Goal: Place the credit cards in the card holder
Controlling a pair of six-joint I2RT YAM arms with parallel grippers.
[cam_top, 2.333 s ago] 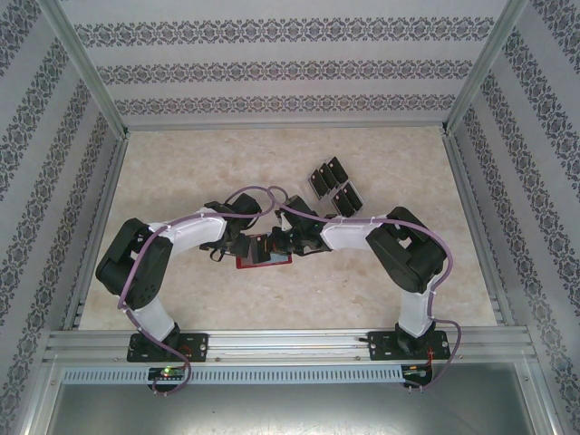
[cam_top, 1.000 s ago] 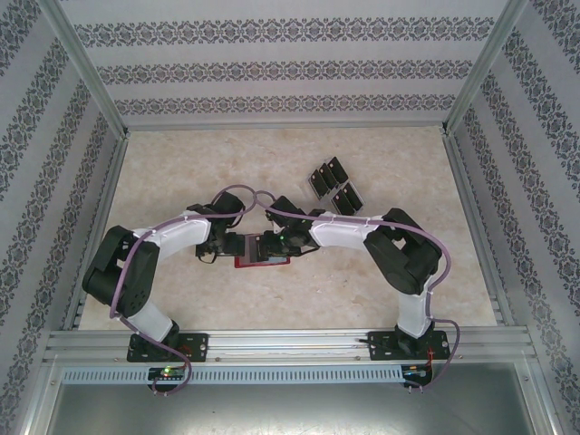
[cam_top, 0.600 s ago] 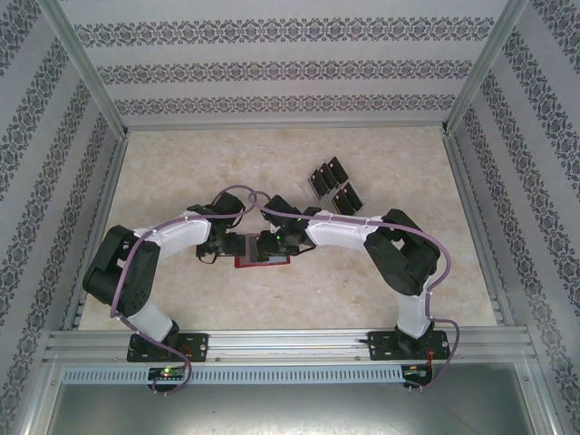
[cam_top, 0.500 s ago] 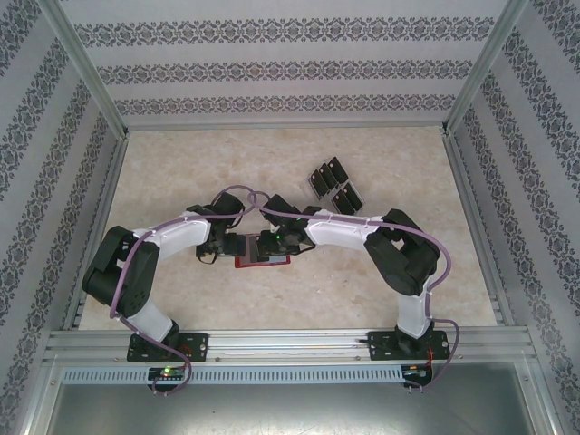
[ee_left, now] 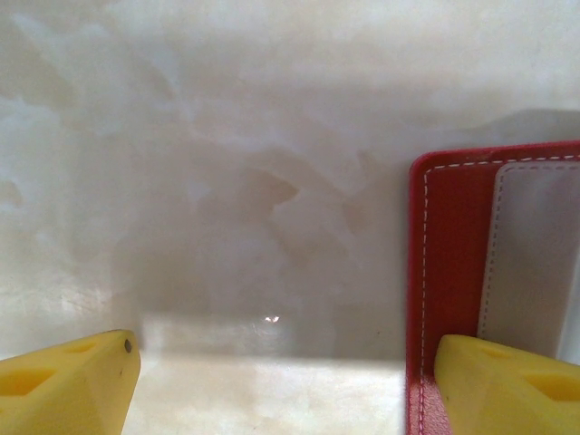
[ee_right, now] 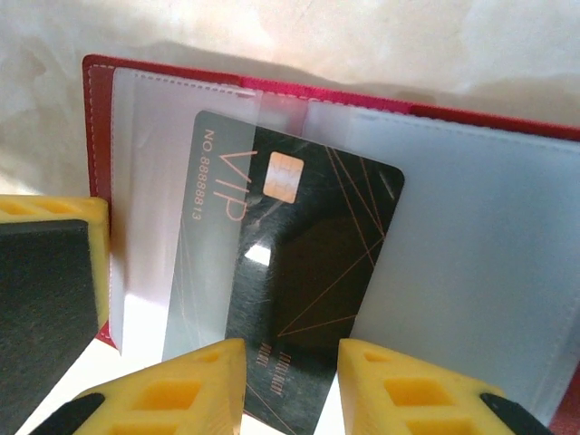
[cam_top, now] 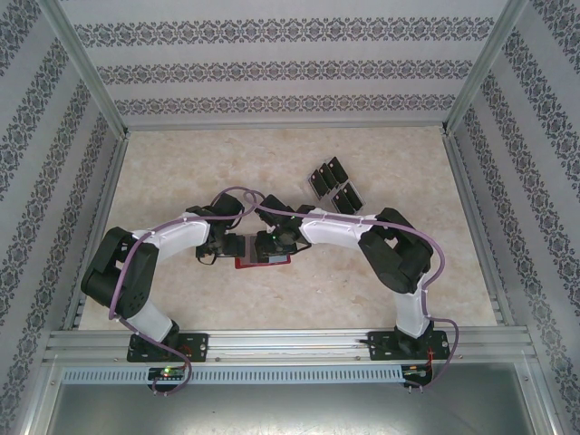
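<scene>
The red card holder (cam_top: 261, 264) lies open on the table between my two grippers. A black credit card (ee_right: 308, 263) marked VIP lies tilted on its inside, its left part tucked under a clear sleeve. My right gripper (ee_right: 292, 362) (cam_top: 271, 245) hovers over the card's near end, open by a narrow gap with nothing pinched. My left gripper (ee_left: 285, 362) (cam_top: 233, 246) is open wide at the holder's (ee_left: 449, 236) left edge. One of its fingers (ee_left: 507, 385) rests on the red border, and that finger (ee_right: 45, 272) also appears beside the sleeve.
Several more black cards (cam_top: 332, 186) stand in a group behind and to the right of the grippers. Marble-patterned tabletop (cam_top: 181, 172) stretches around the holder, bounded by metal frame rails and patterned walls.
The left arm has stayed at the holder's left edge. The right gripper has crept leftward over the holder.
</scene>
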